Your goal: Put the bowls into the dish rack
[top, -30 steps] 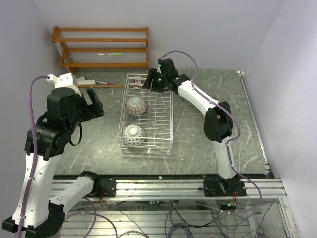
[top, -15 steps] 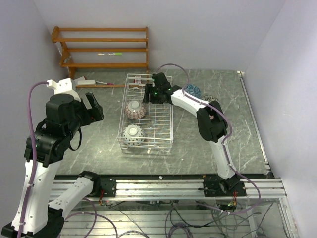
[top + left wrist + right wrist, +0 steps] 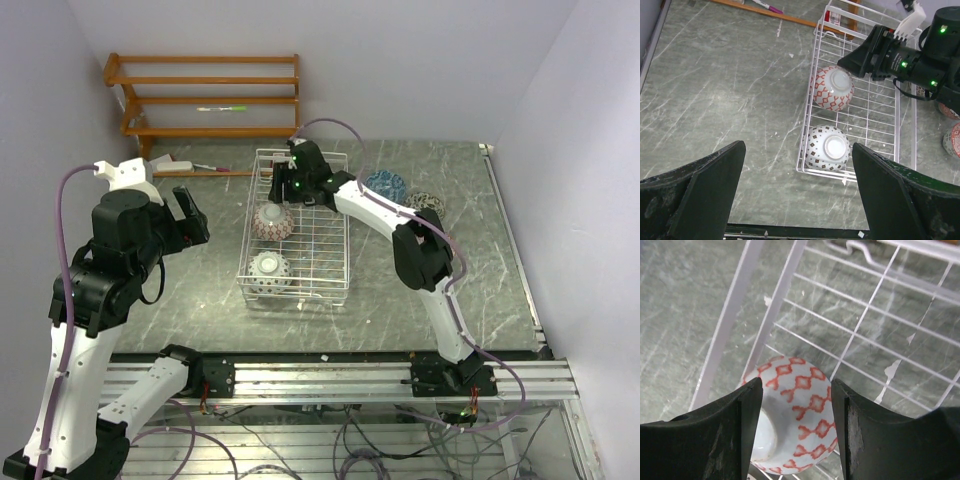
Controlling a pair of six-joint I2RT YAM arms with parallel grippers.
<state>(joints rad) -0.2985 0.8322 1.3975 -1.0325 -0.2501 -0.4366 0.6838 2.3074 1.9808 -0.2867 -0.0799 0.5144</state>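
Note:
The white wire dish rack (image 3: 325,250) holds two upturned bowls: a red-diamond bowl (image 3: 273,222) and a white brown-dotted bowl (image 3: 268,268). My right gripper (image 3: 283,186) hangs open over the rack's far left part. In the right wrist view its fingers (image 3: 747,430) frame the red-diamond bowl (image 3: 800,410) lying below on the grid. My left gripper (image 3: 190,215) is open and empty, raised left of the rack. The left wrist view shows the rack (image 3: 907,150) with both bowls (image 3: 832,89) (image 3: 827,148). A blue bowl (image 3: 384,186) and another bowl (image 3: 427,203) sit on the table right of the rack.
An orange wooden slatted shelf (image 3: 205,95) stands against the back wall, with a wooden strip and a pen (image 3: 205,168) on the table before it. Walls close in on both sides. The right arm (image 3: 425,250) spans the table right of the rack.
My right gripper has moved a little left and down over the rack's far end. The left arm barely moved.

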